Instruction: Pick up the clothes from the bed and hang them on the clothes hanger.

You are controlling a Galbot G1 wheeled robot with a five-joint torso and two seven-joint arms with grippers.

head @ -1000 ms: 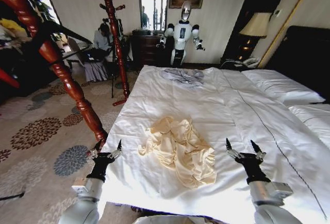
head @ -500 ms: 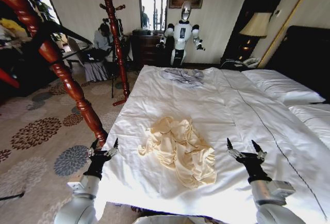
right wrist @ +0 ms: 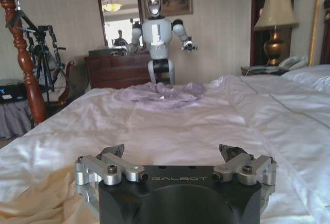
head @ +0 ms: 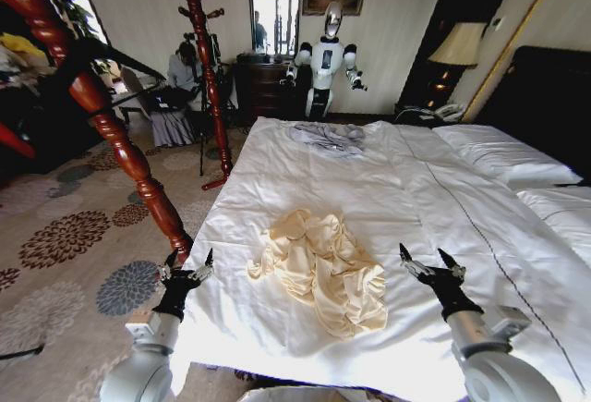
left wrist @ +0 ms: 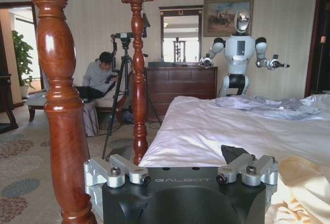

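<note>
1. Cream-yellow and crumpled, the shirt (head: 320,270) lies in a loose heap on the near half of the bed (head: 388,189), sleeves and collar folded into the pile, so no flat edge offers itself for a neat pinch.
2. The left gripper (head: 186,265) hovers at the bed's near left corner, just beside the turned wooden post (head: 120,143), with its fingers spread apart and nothing between them; it sits off to the shirt's left, apart from the cloth.
3. The right gripper (head: 428,264) hovers well above the white sheet to the shirt's right, fingers likewise parted and empty. In the right wrist view the cream fabric (right wrist: 36,198) sits close at one side of the gripper (right wrist: 171,154).
4. Placed either side of the heap, the two arms look set to bracket it, probably so each can take a shoulder.
5. A smaller grey-blue garment (head: 328,136) lies well apart at the bed's far end and is not the target.
6. I cannot make out a clothes hanger; a wooden coat stand (head: 203,60) stands off the bed's far left.
</note>
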